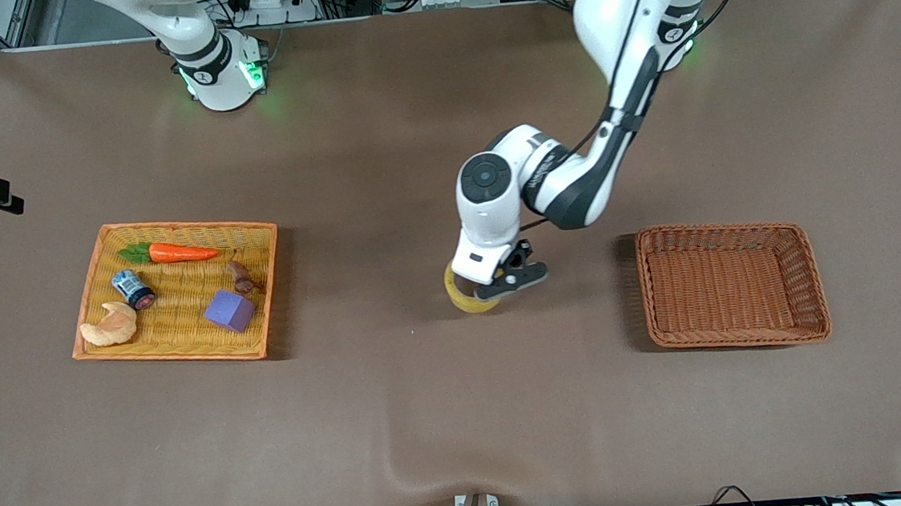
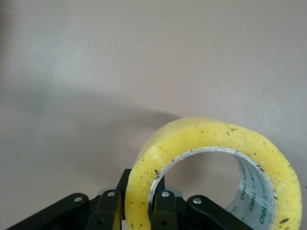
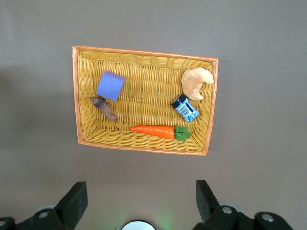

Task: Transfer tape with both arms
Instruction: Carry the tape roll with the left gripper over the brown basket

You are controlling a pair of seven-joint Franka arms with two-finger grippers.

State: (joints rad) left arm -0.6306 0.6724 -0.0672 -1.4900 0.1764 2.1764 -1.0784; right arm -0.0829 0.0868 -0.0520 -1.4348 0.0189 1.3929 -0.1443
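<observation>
Mid-desk, between the two baskets: left claw (image 1: 493, 286) clenched across the tape's (image 1: 466, 298) wall, one finger through the hole. Roll looks light, stiff, slick-faced; the free rim seems best for a handover. Right claw (image 3: 139, 201) released, waiting over the yellow basket (image 3: 76, 96).

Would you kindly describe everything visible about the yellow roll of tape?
The tape is a translucent yellow ring with dark specks on its edge, a pale inner core printed in green and a big round hole. It is held at the middle of the brown table, between the two baskets. The left end effector is shut on its wall, one finger inside the hole and the other outside. Whether it touches the table cannot be told.
</observation>
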